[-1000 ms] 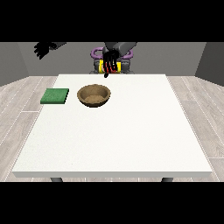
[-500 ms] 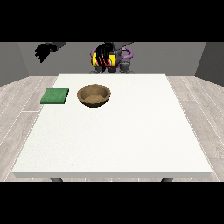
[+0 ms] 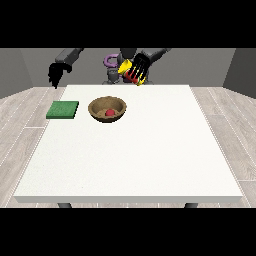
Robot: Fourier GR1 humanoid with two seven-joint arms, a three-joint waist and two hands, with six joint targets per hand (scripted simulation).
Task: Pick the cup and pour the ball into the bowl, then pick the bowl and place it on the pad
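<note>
One broad white table [image 3: 150, 160] carries everything. The wooden bowl [image 3: 107, 110] is set toward eleven o'clock on it, well clear of the edges, and the red ball [image 3: 109, 112] is seen lying inside it, so the pour is judged done. The green pad [image 3: 63, 109] is laid flat at nine o'clock of the bowl, just beside it, with nothing between. The yellow cup [image 3: 131, 71] is held tilted at one o'clock above the bowl, fingers of the hand at the view's right [image 3: 140, 66] curled round it. The hand at the view's left [image 3: 55, 74] is hung at twelve o'clock of the pad; its fingers cannot be told.
</note>
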